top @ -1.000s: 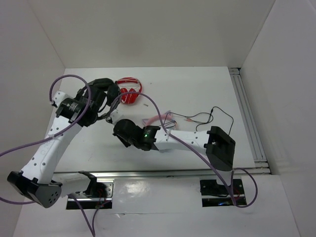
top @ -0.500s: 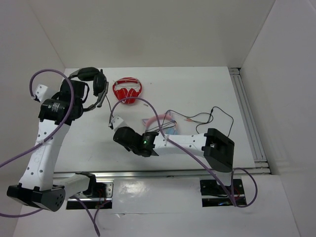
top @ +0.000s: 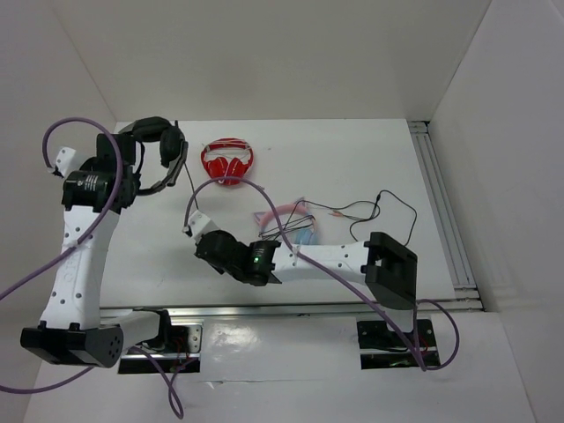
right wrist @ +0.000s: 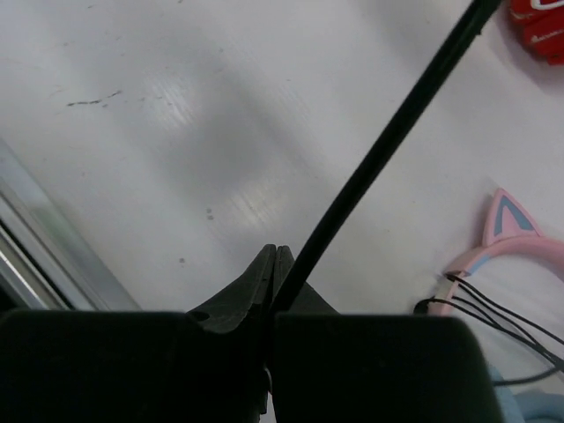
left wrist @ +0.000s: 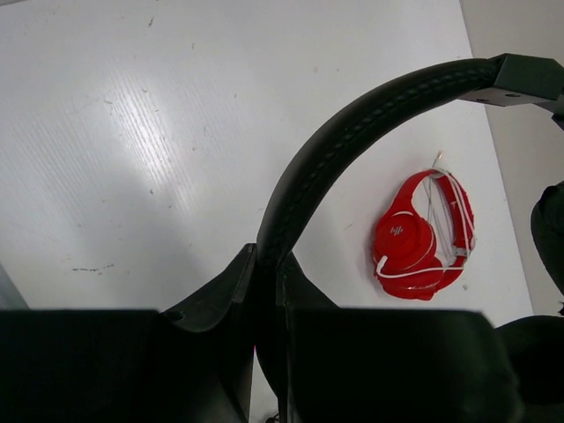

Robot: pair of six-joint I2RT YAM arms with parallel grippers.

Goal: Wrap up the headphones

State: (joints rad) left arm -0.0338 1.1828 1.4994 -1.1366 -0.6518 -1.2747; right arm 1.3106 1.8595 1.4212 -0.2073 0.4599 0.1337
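My left gripper (top: 132, 163) is shut on the headband of the black headphones (top: 160, 137) and holds them up at the far left of the table. In the left wrist view the headband (left wrist: 352, 141) arcs up and right from my shut jaws (left wrist: 269, 264). My right gripper (top: 201, 242) sits near the table's middle left. It is shut on the thin black cable (right wrist: 388, 141), which runs taut up and left from my shut jaws (right wrist: 278, 257). Another black cable (top: 388, 198) lies loose on the table to the right. The earcups are mostly out of the wrist views.
Red headphones (top: 227, 163) lie at the back centre, also in the left wrist view (left wrist: 421, 238). Pink-and-blue cat-ear headphones (top: 286, 216) lie by my right forearm, also in the right wrist view (right wrist: 502, 238). A metal rail (top: 441, 203) runs along the right edge.
My left arm has swung left and back, carrying the black headphones away from the red ones. My right gripper has shifted a little left and nearer with the cable.
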